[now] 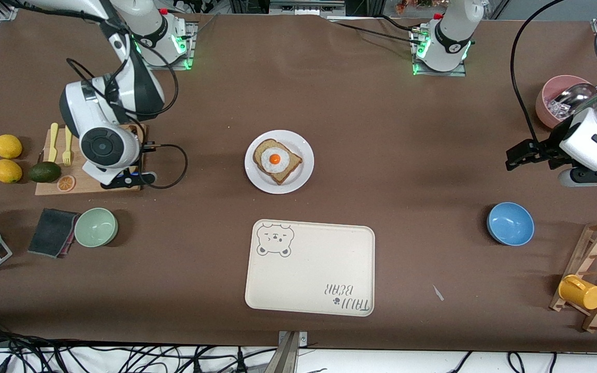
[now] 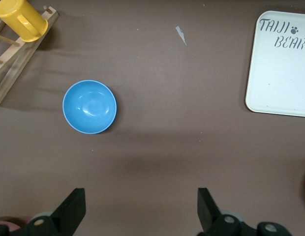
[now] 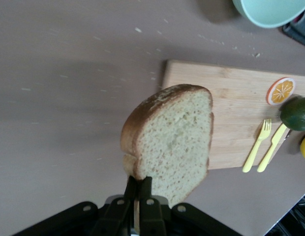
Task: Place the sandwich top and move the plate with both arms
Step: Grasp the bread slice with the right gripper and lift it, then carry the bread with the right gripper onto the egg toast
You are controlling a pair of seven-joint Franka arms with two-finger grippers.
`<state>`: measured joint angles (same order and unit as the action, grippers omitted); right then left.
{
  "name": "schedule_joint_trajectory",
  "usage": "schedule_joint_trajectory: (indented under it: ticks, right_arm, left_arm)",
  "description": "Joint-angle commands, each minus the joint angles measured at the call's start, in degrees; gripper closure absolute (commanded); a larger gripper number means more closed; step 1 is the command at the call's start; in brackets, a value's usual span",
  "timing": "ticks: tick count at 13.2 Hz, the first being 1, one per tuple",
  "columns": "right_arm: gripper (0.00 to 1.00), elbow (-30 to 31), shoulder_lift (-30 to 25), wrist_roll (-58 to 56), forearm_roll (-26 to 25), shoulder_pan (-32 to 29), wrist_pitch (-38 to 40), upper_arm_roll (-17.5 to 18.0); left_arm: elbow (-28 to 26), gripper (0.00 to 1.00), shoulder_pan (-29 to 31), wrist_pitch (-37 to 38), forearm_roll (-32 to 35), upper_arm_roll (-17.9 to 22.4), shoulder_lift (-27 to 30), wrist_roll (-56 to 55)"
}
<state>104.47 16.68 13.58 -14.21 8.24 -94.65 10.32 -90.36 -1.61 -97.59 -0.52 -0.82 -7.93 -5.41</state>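
Note:
The sandwich top (image 3: pixel 172 140), a plain brown bread slice, hangs on edge in my right gripper (image 3: pixel 138 181), which is shut on its lower crust above the wooden cutting board (image 3: pixel 231 113). In the front view the right wrist (image 1: pixel 102 147) hides the slice. The white plate (image 1: pixel 298 178) sits mid-table with a bread slice bearing a fried egg (image 1: pixel 276 160). My left gripper (image 1: pixel 524 155) is open and empty over bare table near the blue bowl (image 1: pixel 510 224); its own view shows it (image 2: pixel 140 209) with the fingers (image 2: pixel 74 209) wide apart.
The cream bear tray (image 1: pixel 309 269) lies nearer the front camera than the plate. A green bowl (image 1: pixel 96 227), lemons (image 1: pixel 8 146) and an avocado (image 1: pixel 45 172) surround the cutting board (image 1: pixel 91 184). A pink bowl (image 1: pixel 550 103) and a rack with a yellow cup (image 1: pixel 581 292) stand at the left arm's end.

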Motion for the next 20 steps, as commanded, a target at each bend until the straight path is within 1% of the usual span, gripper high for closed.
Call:
schedule_joint_trajectory:
  ticks: [1, 3, 4, 6, 9, 11, 14, 19, 20]
  right_arm:
    - [1.00, -6.80, 2.91, 8.35, 3.38, 7.89, 3.07, 0.23]
    - [1.00, -11.37, 6.77, 15.04, 6.98, 13.70, 2.98, 0.23]
    - [1.00, -13.91, 9.57, 17.85, 7.96, 17.21, 2.64, 0.23]
    - [1.00, -20.76, 15.20, 21.65, 8.14, 22.49, 2.28, 0.23]
    - [1.00, -27.37, 20.13, 23.07, 8.14, 27.86, 1.32, 0.23]
    - [1.00, -28.09, 21.99, 23.51, 8.14, 29.37, -1.66, 0.23]
    - [1.00, -28.27, 23.22, 23.42, 7.79, 31.30, -6.32, 0.14]
    - [1.00, -28.62, 25.50, 23.77, 7.35, 32.27, -10.72, 0.14]
    - [0.47, -28.62, 26.12, 23.86, 7.26, 32.27, -11.51, 0.14]
  left_arm:
    - [1.86, 0.00, 0.20, 0.74, 0.52, -0.23, -0.86, -0.48]
    - [1.86, 0.00, 0.20, 0.74, 0.52, -0.23, -0.86, -0.48]
    - [1.86, 0.00, 0.20, 0.74, 0.52, -0.24, -0.86, -0.48]
    - [1.86, 0.00, 0.29, 0.74, 0.52, -0.23, -0.86, -0.48]
    - [1.86, 0.00, 0.29, 0.74, 0.52, -0.15, -0.86, -0.48]
    - [1.86, 0.00, 0.55, 0.74, 0.52, -0.06, -0.77, -0.30]
    - [1.86, 0.00, 0.29, 0.74, 0.52, -0.15, -0.86, -0.48]
    - [1.86, 0.00, 0.20, 0.74, 0.52, -0.23, -0.86, -0.39]
    - [1.86, 0.00, 0.20, 0.74, 0.61, -0.15, -0.86, -0.39]
